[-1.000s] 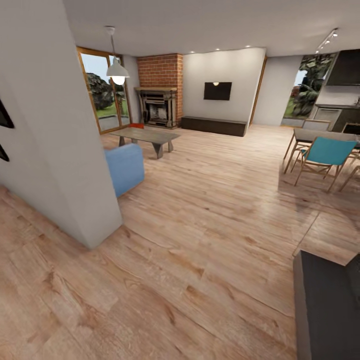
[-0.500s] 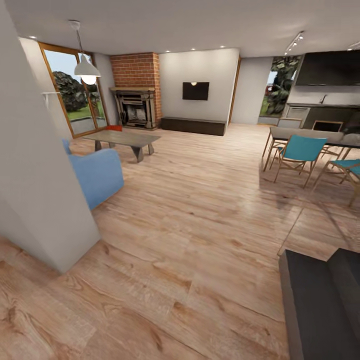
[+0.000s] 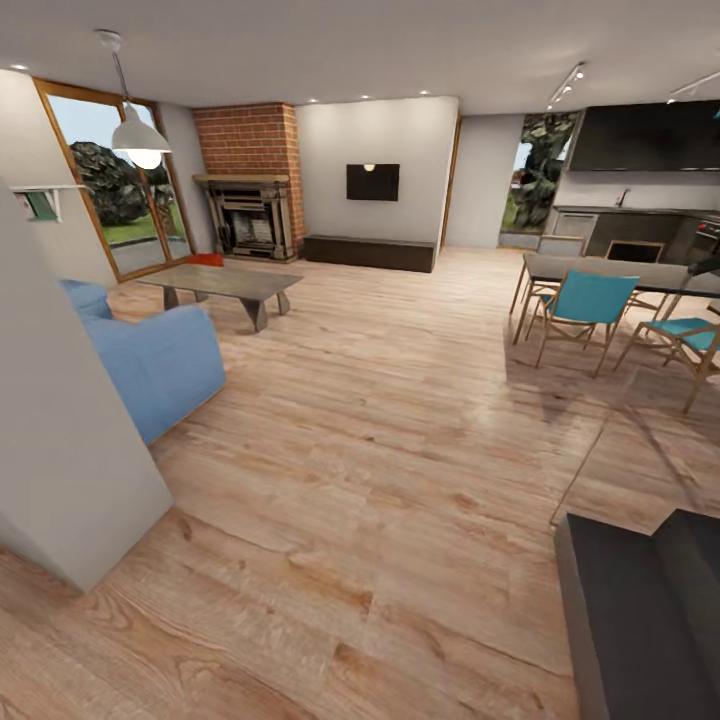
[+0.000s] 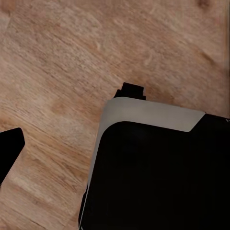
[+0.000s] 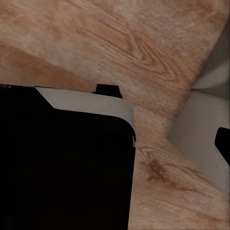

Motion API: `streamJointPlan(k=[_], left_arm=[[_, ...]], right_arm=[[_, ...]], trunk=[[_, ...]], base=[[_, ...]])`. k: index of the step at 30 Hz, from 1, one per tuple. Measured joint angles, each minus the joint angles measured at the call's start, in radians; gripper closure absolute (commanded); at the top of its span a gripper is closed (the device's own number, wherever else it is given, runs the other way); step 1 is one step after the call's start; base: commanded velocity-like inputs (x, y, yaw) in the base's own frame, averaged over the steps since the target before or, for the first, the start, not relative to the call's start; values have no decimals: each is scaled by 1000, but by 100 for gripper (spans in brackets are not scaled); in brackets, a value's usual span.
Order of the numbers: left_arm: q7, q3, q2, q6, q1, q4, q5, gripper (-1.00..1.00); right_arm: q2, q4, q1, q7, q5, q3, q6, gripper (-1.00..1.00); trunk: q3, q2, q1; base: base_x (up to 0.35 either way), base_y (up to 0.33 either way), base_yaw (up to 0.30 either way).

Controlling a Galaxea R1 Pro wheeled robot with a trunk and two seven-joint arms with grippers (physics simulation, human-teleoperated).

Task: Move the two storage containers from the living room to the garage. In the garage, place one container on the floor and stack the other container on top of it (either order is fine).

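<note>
As is shown from the head, room: living room, with a light wood-plank floor [image 3: 400, 440] running throughout.
Wall corner: a pale wall [image 3: 60, 450] stands at far left, just beside the sofa.
Shelf: a small shelf [image 3: 45, 190] is fixed high up; something green is held on it, too small to be made out.
Doors: wood-framed glass doors [image 3: 105, 190] are seen behind a white hanging lamp [image 3: 135, 140].
Sofa: one, blue [image 3: 150, 360].
Container: one orange-red bin [image 3: 205, 259] is seen on the floor beyond the coffee table [image 3: 225, 283], near the doors; most of it is hidden, so its contents cannot be told.
Fireplace: one dark hearth [image 3: 250, 215] is set in red brick.
Screen: one black TV [image 3: 372, 182] is hung above a low dark cabinet [image 3: 368, 252].
Dining set: one table [image 3: 600, 272]; two teal chairs [image 3: 585, 300] are counted.
Dark block: a dark grey block [image 3: 640, 620] is seen at lower right.
Left gripper [image 4: 9, 151]: one black tip is seen over wood, beside the robot's black base [image 4: 158, 177]; apart or together cannot be told.
Right gripper [image 5: 223, 143]: one black tip is seen over a pale surface; likewise it cannot be told.
</note>
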Motion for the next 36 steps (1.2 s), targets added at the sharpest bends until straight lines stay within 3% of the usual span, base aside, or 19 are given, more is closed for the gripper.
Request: streamJointPlan(k=[36], left_arm=[[-1,0,0,-1,0,0,0,-100]], right_arm=[[0,0,0,-1,1,-3,1,-100]], trunk=[[0,0,0]], base=[[322,0,0]])
